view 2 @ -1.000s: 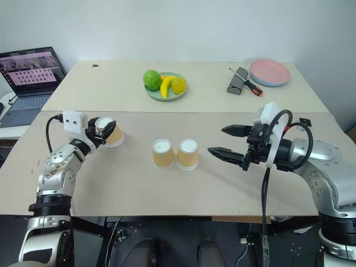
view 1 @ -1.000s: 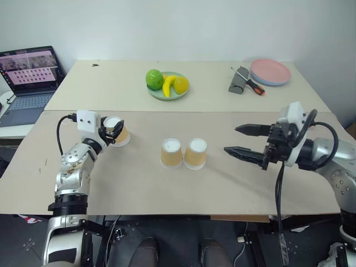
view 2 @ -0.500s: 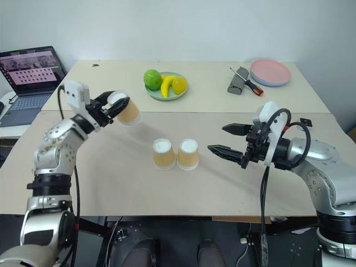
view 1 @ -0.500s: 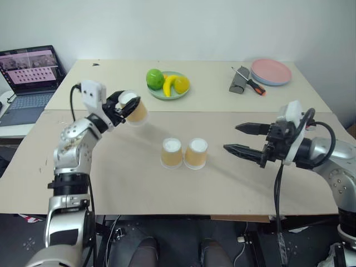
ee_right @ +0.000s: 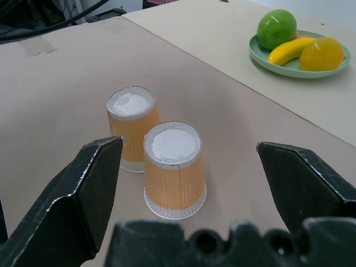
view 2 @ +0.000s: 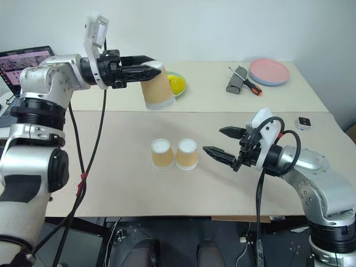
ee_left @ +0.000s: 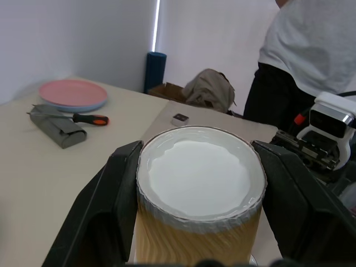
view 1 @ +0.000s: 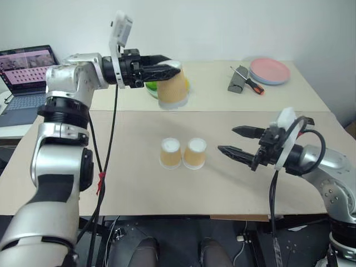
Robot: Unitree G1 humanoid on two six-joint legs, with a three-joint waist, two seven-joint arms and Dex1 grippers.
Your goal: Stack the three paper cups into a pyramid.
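Note:
Two paper cups stand upside down and side by side on the brown table, one on the left and one on the right, their sides touching or nearly so. The third paper cup hangs upside down high above the far half of the table, its white base up. My left gripper points level to the right and is shut on the cup's upper part; in the left wrist view the black fingers flank the cup. My right gripper stands open just right of the pair, nothing between its fingers.
A green plate of fruit sits behind the held cup. Pink plates and a grey block with a screwdriver lie at the far right. A laptop stands at the far left. A person stands beyond the table's right side.
My left arm has lifted the held cup up and to the right, turning the gripper level. The right gripper has shifted slightly to the left, and the two standing cups have kept still.

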